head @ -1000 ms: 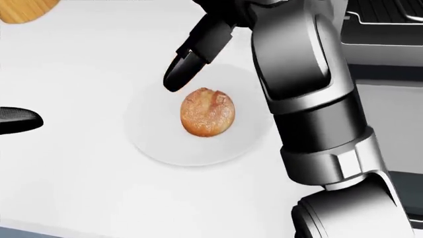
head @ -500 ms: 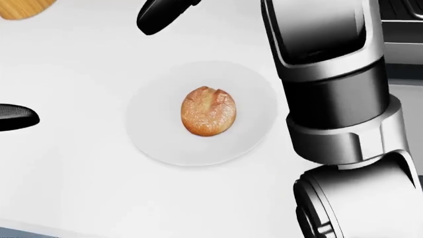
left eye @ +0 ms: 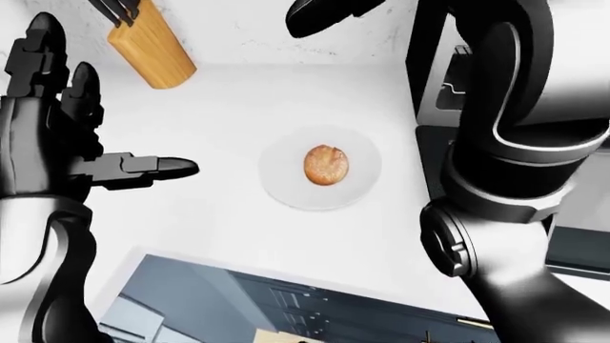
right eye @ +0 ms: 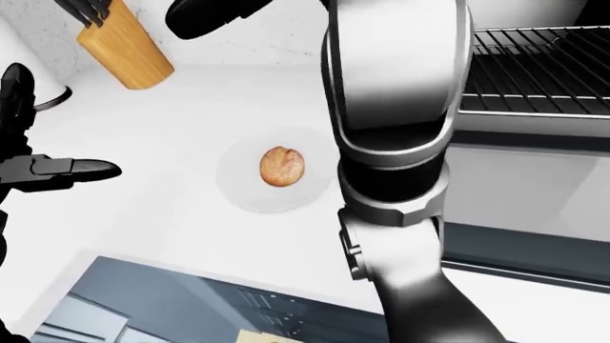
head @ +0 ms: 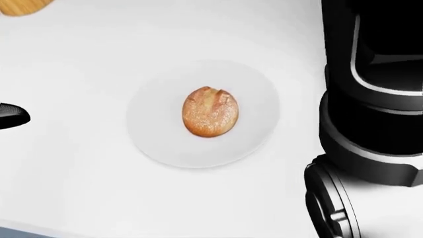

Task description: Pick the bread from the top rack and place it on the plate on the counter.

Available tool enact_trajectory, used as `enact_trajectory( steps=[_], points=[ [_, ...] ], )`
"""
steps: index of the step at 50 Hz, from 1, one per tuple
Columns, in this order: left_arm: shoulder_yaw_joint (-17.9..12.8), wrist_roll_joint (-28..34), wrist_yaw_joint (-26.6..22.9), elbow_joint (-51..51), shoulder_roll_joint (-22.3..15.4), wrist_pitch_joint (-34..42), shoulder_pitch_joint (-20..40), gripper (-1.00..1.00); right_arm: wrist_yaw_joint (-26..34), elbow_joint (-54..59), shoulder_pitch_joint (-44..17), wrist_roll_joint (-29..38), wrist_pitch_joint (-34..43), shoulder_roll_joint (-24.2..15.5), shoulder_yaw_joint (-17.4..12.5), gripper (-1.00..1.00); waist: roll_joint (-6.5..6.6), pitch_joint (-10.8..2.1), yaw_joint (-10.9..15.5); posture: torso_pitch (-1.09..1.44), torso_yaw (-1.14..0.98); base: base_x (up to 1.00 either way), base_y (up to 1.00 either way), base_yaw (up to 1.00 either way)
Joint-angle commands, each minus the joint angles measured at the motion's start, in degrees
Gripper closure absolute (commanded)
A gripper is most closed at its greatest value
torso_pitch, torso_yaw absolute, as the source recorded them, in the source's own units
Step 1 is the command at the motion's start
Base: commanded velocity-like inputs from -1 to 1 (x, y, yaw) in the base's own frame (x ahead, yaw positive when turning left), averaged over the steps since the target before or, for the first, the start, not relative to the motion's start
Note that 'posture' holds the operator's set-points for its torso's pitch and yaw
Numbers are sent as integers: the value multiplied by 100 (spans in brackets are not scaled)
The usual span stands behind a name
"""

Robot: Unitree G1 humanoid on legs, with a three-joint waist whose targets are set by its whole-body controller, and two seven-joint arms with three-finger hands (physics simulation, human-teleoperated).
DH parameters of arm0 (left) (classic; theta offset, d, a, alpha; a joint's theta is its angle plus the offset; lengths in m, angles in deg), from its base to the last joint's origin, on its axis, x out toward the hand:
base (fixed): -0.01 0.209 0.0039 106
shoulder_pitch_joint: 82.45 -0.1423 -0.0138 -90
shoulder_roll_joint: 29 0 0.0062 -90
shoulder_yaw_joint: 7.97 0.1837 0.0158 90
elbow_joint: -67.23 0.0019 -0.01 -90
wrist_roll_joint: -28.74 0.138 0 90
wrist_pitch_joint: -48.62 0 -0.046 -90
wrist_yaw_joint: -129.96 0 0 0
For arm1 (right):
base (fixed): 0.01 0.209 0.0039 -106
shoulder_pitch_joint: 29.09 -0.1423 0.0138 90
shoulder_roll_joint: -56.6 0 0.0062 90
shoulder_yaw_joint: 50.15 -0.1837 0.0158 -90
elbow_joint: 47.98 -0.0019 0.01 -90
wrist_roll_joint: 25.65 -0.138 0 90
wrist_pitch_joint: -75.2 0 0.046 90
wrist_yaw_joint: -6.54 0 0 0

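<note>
Bread [head: 210,111] is seen centred on plate [head: 158,144], rim clear all round, on white counter [head: 79,183]. Left hand [left eye: 66,136] is spread wide, empty, well apart. Right hand [left eye: 320,13], raised at top edge: grip cannot be told.

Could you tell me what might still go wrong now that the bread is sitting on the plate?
1. The right hand is raised away from the plate; a careless swing of that arm could sweep low and knock the bread off.
2. The left hand, fingers spread open at the left-eye view's left, could nudge the knife block near it if it moves carelessly.
</note>
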Motion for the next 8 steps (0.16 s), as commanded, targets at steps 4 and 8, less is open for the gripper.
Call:
enact_trajectory(
  steps=[4, 8],
  points=[
    [-46, -15, 69, -82, -137, -107, 196, -100, -566, -508, -77, -188, 90, -47, -145, -100, 8, -131, 13, 0, 41, 0, 0, 0],
    [-39, -45, 90, -85, -159, -87, 209, -100, -757, -744, -28, -372, 247, -211, -177, -100, -3, -121, 23, 0, 41, 0, 0, 0]
  ],
)
